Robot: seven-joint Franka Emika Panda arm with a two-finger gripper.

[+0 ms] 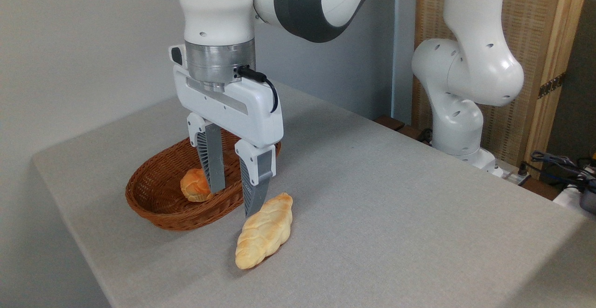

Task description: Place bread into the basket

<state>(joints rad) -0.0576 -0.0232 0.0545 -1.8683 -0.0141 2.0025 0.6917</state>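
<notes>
The bread [264,231], a long pale-golden braided loaf, lies on the grey table just right of the basket [153,210], outside it. The basket is an oval reddish-brown wicker one at the table's left side. My gripper [233,203] hangs open over the basket's right rim. One finger [212,164] stands in front of the basket's inside, and the other fingertip [250,208] is by the loaf's upper left end. Nothing is between the fingers.
A small round orange roll [194,185] sits inside the basket, partly behind one of my fingers. The arm's white base [458,112] stands beyond the table's far right edge, with cables [558,164] at the right. The table's left edge is close to the basket.
</notes>
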